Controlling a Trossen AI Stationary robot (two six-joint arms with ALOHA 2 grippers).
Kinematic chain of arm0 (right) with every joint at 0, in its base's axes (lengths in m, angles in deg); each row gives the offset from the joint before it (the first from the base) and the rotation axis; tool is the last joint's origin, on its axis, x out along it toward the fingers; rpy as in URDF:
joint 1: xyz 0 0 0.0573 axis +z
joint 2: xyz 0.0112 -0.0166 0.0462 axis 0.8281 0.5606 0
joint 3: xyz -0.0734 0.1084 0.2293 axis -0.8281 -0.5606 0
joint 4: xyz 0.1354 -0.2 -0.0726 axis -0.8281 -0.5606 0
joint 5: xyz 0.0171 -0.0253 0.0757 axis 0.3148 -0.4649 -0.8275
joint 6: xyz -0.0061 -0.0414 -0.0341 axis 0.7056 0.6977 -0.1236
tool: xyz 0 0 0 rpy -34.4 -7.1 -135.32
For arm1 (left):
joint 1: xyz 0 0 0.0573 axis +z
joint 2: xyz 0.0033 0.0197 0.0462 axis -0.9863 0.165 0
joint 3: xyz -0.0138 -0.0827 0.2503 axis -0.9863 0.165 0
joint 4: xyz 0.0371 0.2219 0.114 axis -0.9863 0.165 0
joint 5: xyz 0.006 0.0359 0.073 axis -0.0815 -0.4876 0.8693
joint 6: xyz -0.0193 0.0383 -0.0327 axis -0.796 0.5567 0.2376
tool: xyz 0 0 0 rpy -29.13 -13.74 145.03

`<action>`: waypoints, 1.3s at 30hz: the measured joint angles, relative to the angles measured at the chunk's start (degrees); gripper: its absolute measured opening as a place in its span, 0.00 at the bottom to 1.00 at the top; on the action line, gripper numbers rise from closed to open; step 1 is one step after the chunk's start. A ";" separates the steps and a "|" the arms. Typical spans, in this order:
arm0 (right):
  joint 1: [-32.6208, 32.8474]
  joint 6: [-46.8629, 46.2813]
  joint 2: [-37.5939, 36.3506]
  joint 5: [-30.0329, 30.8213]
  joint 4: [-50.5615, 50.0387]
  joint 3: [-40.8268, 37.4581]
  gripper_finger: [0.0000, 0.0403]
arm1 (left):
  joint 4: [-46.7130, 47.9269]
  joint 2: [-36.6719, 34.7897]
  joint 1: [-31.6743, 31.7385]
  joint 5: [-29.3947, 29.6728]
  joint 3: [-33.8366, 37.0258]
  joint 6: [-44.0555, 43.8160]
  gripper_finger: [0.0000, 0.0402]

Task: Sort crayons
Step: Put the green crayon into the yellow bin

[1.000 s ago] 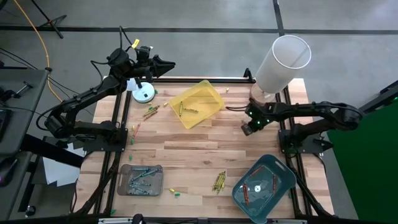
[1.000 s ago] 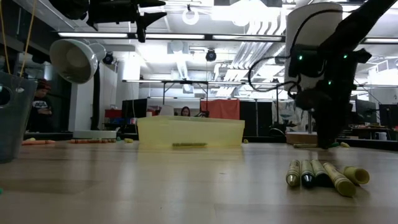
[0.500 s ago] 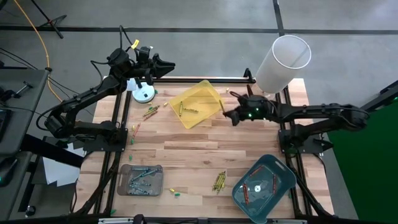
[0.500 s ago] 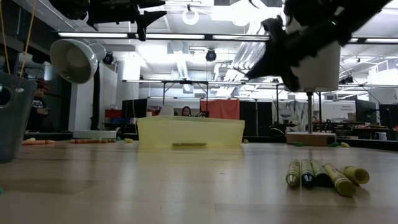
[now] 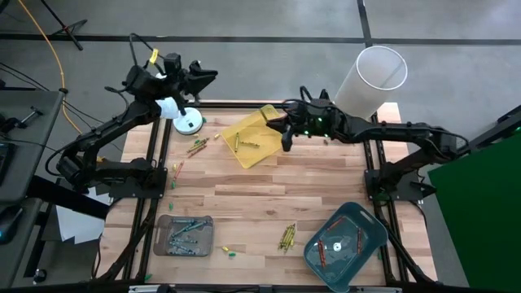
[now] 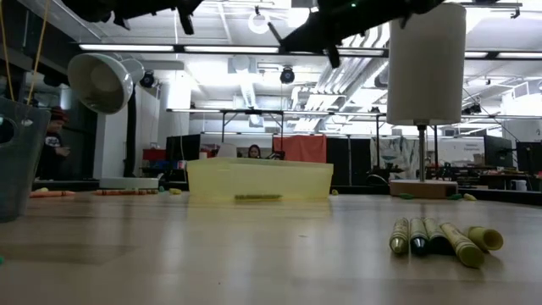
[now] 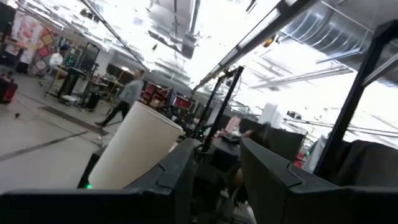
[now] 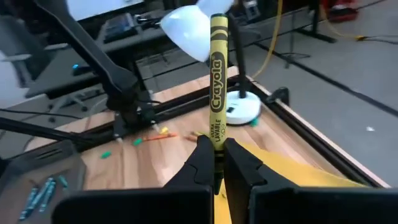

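Note:
My right gripper (image 5: 286, 137) hangs above the right edge of the yellow tray (image 5: 254, 138), shut on a yellow crayon (image 8: 216, 87). The tray holds a few olive crayons (image 5: 247, 145). More crayons lie loose on the wood: an olive cluster (image 5: 286, 236) near the front edge, and red-orange ones (image 5: 195, 148) at the left. Blue and green crayons fill the grey tray (image 5: 203, 221). Red ones lie in the teal tray (image 5: 370, 228). My left gripper (image 5: 210, 76) is raised beyond the table's far left corner, open, with nothing between its fingers (image 7: 180, 180). My right gripper pinches the yellow crayon by one end (image 8: 216, 144) between its two fingertips. The fingers come about level from the table's right side. The crayon runs on along their line and sticks out far past the tips. It is lifted clear, above the yellow tray.
A small white desk lamp (image 5: 187, 122) stands at the far left corner. A tall white cylinder lamp (image 5: 370, 81) stands at the far right corner. Black frame rails (image 5: 159, 155) run along the table's sides. Bare wood (image 5: 244, 199) lies between the trays.
My right gripper, still shut, has risen from low at the table's right edge and swung toward the left and far side, to above the yellow tray. It has tipped from pointing down to about level. My left gripper has risen a little and tipped upward.

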 joint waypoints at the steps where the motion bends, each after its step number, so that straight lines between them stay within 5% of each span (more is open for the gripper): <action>1: -0.44 0.04 1.04 -1.42 -0.02 1.06 0.00 | 0.06 -0.24 0.18 -0.09 0.00 -0.02 0.29; 10: -2.84 -1.16 9.52 -13.98 2.40 3.94 0.00 | 2.85 -0.81 -0.04 -0.05 0.00 -0.09 0.29; 15: -3.85 -7.45 17.69 -14.98 0.28 6.00 0.00 | 6.91 -0.79 -1.50 0.05 0.00 2.37 0.29; 27: -7.02 -12.85 40.02 -0.82 -35.46 29.27 0.00 | 7.80 -0.79 -3.25 0.85 0.02 3.39 0.29; 39: -7.70 -12.68 45.28 1.55 -38.98 32.45 0.00 | 7.82 -0.79 -3.22 0.88 0.02 3.41 0.29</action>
